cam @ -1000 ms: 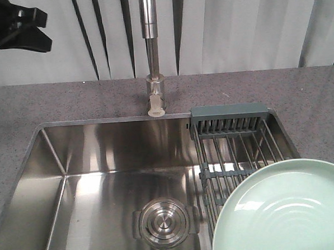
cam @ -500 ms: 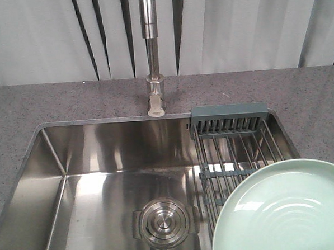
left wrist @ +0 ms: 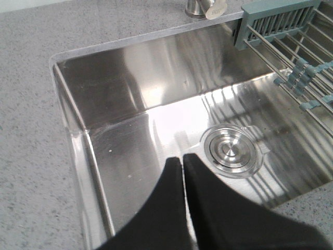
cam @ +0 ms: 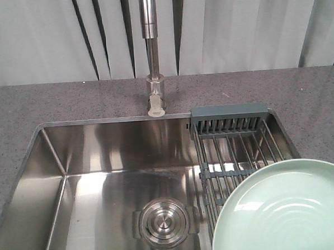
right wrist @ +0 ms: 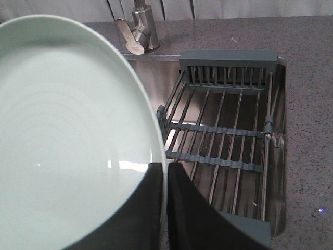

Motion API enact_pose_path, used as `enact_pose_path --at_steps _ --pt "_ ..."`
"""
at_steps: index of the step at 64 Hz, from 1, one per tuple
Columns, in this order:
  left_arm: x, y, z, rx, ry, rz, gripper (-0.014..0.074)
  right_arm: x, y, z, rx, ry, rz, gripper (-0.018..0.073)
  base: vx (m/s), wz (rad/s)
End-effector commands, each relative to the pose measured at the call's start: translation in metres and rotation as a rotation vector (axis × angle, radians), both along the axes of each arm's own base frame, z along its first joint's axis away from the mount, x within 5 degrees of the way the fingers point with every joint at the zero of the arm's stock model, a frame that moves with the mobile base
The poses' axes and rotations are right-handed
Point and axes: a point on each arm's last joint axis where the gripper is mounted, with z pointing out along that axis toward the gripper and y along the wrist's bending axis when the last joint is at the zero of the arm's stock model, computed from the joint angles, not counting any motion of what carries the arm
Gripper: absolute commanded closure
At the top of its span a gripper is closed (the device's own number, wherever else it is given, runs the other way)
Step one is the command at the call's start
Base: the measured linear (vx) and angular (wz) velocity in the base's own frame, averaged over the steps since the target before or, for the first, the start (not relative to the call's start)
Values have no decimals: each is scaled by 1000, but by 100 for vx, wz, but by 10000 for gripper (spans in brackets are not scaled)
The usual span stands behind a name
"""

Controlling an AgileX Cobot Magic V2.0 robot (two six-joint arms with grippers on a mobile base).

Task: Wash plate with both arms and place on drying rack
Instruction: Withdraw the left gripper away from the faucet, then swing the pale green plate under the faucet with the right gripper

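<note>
The pale mint-green plate (cam: 283,208) (right wrist: 67,130) hangs above the near part of the drying rack (cam: 235,146) (right wrist: 223,146), which spans the right side of the sink. My right gripper (right wrist: 165,167) is shut on the plate's right rim, one finger on each face. In the left wrist view my left gripper (left wrist: 182,159) is shut and empty, hovering over the sink floor just left of the round drain (left wrist: 231,151). No arm shows in the front view.
The steel sink (cam: 102,162) is set in a speckled grey counter (cam: 54,103). A steel faucet (cam: 152,53) stands behind it at centre, with its base (right wrist: 138,31) also in the right wrist view. The round drain (cam: 165,220) lies mid-basin.
A black arm at the top left of the front view earlier has gone out of frame. The plate has stayed where it was.
</note>
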Motion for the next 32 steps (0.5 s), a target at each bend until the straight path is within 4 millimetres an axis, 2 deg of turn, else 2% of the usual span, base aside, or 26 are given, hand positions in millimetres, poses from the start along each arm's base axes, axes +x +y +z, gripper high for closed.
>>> enact_pose_path --at_steps 1,32 --pt "0 0 5 -102 -123 47 604 2 0 13 32 -78 -14 561 0 0" --pt "-2 1 2 -116 -166 65 604 2 1 13 48 -69 -5 561 0 0"
